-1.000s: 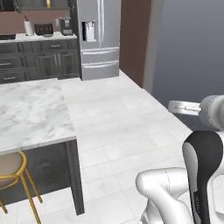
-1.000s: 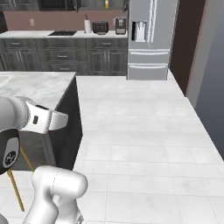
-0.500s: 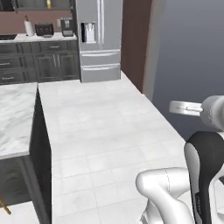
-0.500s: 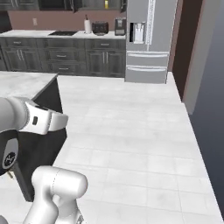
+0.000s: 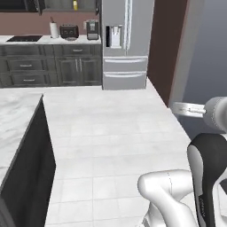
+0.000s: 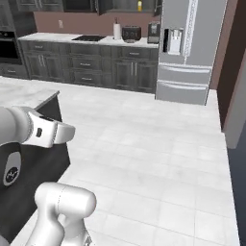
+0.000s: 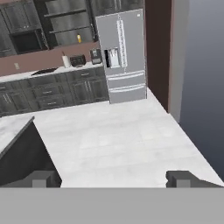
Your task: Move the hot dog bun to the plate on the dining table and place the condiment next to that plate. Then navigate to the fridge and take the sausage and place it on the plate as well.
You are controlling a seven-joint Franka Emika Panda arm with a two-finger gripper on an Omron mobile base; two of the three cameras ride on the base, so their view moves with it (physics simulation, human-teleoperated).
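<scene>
Gripper point(image 7: 112, 178) jaws spread wide and empty, facing closed steel fridge point(image 5: 124, 42) across open tiled floor point(image 5: 115, 133), marble island's point(image 5: 15, 128) corner edge bordering the left.

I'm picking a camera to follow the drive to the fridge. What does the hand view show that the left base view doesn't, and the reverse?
Hand view alone: the gripper with both fingertips spread wide and nothing between them, plus the open shelves above the counter. Left base view alone: the robot's arm rising at lower right. Both share the closed fridge, the toaster and coffee machine on the back counter, the tiled floor, and the marble island's corner at left.
</scene>
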